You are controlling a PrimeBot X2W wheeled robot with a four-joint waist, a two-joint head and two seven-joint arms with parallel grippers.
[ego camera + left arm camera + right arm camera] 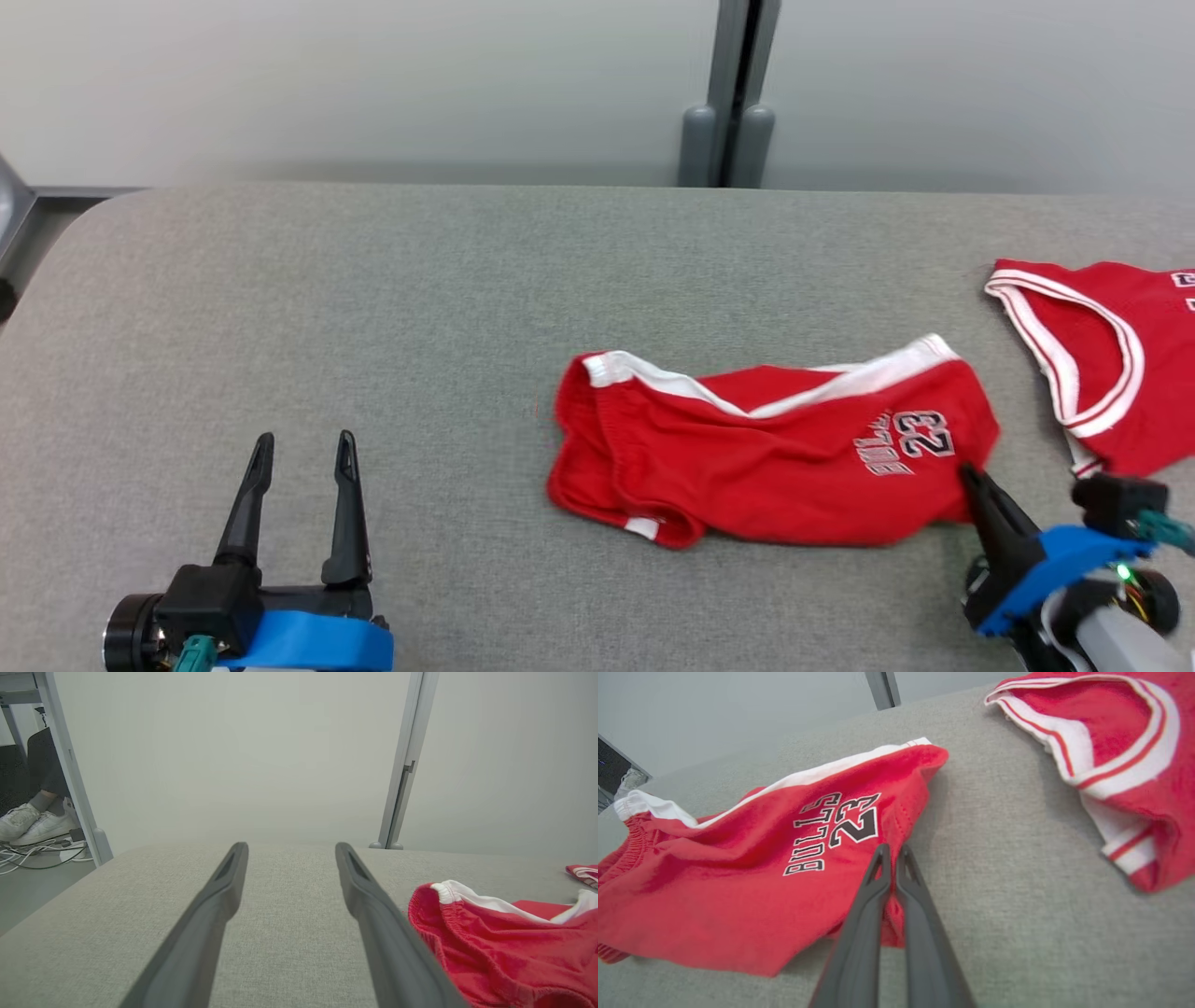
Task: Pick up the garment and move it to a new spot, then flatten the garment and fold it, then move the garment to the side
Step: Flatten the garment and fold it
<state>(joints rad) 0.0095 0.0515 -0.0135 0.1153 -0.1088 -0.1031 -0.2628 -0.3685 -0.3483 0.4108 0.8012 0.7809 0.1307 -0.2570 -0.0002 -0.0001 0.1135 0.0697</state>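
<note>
1. The table (pixel 373 308) is covered in grey woven cloth with a fine grain, and its far-left corner is rounded. A smooth pale wall (pixel 373 84) rises behind it, split by a grey post (pixel 733 93).
2. The shorts (pixel 766 448) lie crumpled on the table, right of centre. They are soft red knit with a gathered elastic waistband at the left end. A white stripe runs along the far edge, and "BULLS 23" is printed in outlined letters near the right end.
3. A jersey (pixel 1111 364) lies on the table to the right, apart from the shorts. It is red, with white-and-red striped trim round a curved opening.
4. The right gripper (pixel 893 849) is clenched on the shorts' right hem, just below the print. Its two long dark fingers are pressed together, with red cloth bunched between them.
5. In the head view the right arm enters from the lower right behind a blue bracket. Its fingers slant up and left, tips raised above the table at the shorts' near-right corner.
6. The left gripper (pixel 305 439) is released, its fingers spread wide and holding nothing. It sits at the lower left over bare table, apart from the shorts, pointing toward the wall.
7. In the left wrist view those fingers run level well above the table, and the waistband lies just beside the right one.
8. Past the table's left corner, a person's white shoes (pixel 32 823) rest on the floor beside loose cables (pixel 37 854).
</note>
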